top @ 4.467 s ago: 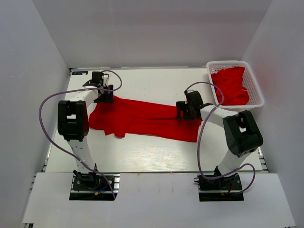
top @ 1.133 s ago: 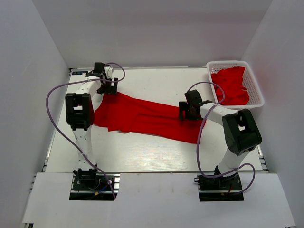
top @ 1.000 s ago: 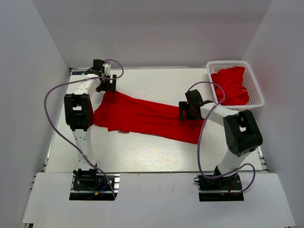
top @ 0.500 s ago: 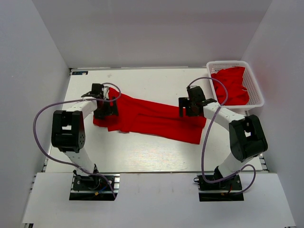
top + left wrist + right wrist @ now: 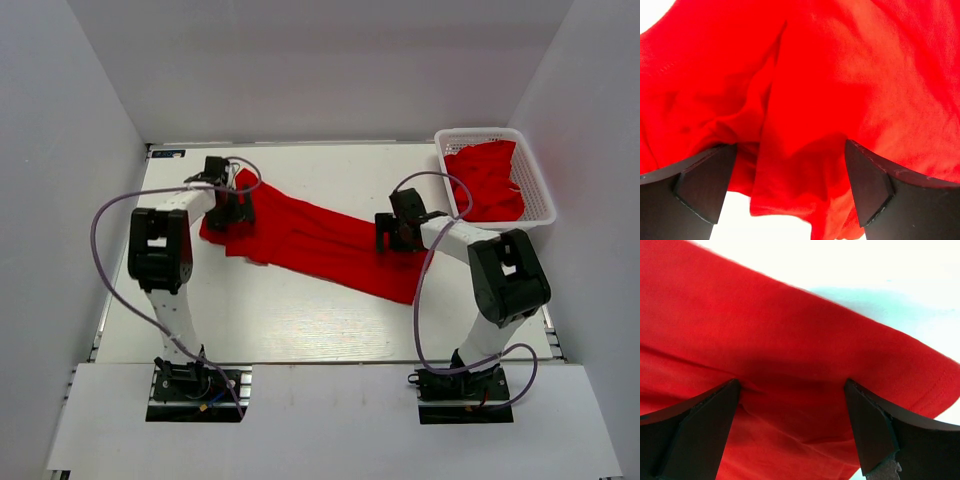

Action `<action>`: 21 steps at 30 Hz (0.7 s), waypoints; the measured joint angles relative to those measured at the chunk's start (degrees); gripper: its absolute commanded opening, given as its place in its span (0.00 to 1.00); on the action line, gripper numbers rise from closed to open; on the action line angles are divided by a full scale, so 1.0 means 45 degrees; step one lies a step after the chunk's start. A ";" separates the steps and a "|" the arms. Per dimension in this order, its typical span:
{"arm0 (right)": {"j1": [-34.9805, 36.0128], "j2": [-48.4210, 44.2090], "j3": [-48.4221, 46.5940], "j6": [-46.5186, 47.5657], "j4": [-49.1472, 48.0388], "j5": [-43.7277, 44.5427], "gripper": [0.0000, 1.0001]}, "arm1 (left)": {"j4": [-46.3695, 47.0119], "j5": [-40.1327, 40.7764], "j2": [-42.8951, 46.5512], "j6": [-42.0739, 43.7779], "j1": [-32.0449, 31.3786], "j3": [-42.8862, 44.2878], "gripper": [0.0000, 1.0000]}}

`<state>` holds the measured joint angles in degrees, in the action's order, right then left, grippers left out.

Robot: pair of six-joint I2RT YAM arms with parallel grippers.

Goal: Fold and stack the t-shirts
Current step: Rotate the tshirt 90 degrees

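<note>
One shirt (image 5: pixel 320 243) is spread on table (image 5: pixel 300 325); one red heap (image 5: pixel 487 178), uncounted, is kept in one basket (image 5: pixel 478 132); left hand (image 5: pixel 234 211), right hand (image 5: pixel 393 238) are held wide.

One red t-shirt (image 5: pixel 320 245) lies rumpled, others (image 5: pixel 485 180) heaped

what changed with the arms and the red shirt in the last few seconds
The left gripper moved slightly over the left end of the spread t-shirt, which has bunched and shifted away from the arms' bases. Both jaws stand open. The right gripper sits about where it was; the basket and its shirts are unchanged.
</note>
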<state>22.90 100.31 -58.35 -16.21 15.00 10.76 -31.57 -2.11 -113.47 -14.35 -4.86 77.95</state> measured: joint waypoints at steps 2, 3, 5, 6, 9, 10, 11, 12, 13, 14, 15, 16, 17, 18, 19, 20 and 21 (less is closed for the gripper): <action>-0.0024 -0.0423 0.0607 0.0131 -0.0568 -0.0500 0.90 | -0.0379 0.0029 -0.1137 0.0117 -0.0024 0.1593 1.00; -0.0053 -0.0733 0.0976 0.0194 -0.0850 -0.0942 0.90 | -0.0481 0.0039 -0.1719 0.0204 -0.0049 0.2506 1.00; -0.0039 -0.1486 0.1928 0.0408 -0.1530 -0.2191 0.90 | -0.0471 -0.0141 -0.2992 0.0398 -0.0053 0.4430 1.00; 0.0005 -0.1807 0.2288 0.0505 -0.1739 -0.2764 0.90 | -0.0505 -0.0316 -0.3589 0.0476 -0.0063 0.5323 1.00; 0.0379 -0.2501 0.3264 0.1030 -0.2385 -0.5022 0.90 | -0.0563 -0.1025 -0.5727 0.0685 -0.0087 0.8757 1.00; 0.0593 -0.2560 0.3439 0.1205 -0.2535 -0.5901 0.90 | -0.0568 -0.1379 -0.6509 0.0729 -0.0112 1.0030 1.00; 0.0821 -0.2531 0.3526 0.1467 -0.2681 -0.6858 0.90 | -0.0476 -0.1656 -0.7213 0.0767 -0.0165 1.1069 1.00; 0.1078 -0.2438 0.3531 0.1681 -0.2720 -0.7650 0.90 | -0.0243 -0.1991 -0.7830 0.0792 -0.0228 1.2012 1.00; 0.1409 -0.2293 0.3517 0.1831 -0.2759 -0.8471 0.90 | 0.0117 -0.2297 -0.8291 0.0767 -0.0316 1.2638 1.00; 0.1753 -0.2123 0.3449 0.2055 -0.2739 -0.9141 0.90 | 0.0505 -0.2565 -0.8539 0.0729 -0.0403 1.2871 1.00; 0.2123 -0.1894 0.3303 0.2234 -0.2691 -0.9743 0.90 | 0.0991 -0.2812 -0.8694 0.0656 -0.0510 1.2944 1.00; 0.2492 -0.1569 0.3104 0.2409 -0.2676 -1.0248 0.90 | 0.1433 -0.3055 -0.8806 0.0529 -0.0636 1.2944 1.00; 0.2812 -0.1258 0.2827 0.2642 -0.2584 -1.0720 0.89 | 0.1807 -0.3245 -0.8898 0.0389 -0.0758 1.2964 1.00; 0.3133 -0.0855 0.2361 0.2900 -0.2317 -1.1084 0.87 | 0.2191 -0.3453 -0.9058 0.0214 -0.0903 1.3056 1.00; 0.3429 -0.0413 0.1904 0.3167 -0.2079 -1.1351 0.85 | 0.2535 -0.3594 -0.9224 -0.0010 -0.1054 1.3202 1.00; 0.3721 0.0015 0.1433 0.3410 -0.1851 -1.1681 0.83 | 0.2871 -0.3691 -0.9374 -0.0194 -0.1185 1.3299 1.00; 0.3963 0.0355 0.1049 0.3604 -0.1661 -1.1861 0.83 | 0.3279 -0.3750 -0.9505 -0.0423 -0.1336 1.3352 1.00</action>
<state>40.73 101.91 -53.63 0.01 7.53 -42.61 -16.82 -18.98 -156.24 -16.25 -10.87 138.04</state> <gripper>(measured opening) 0.843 0.992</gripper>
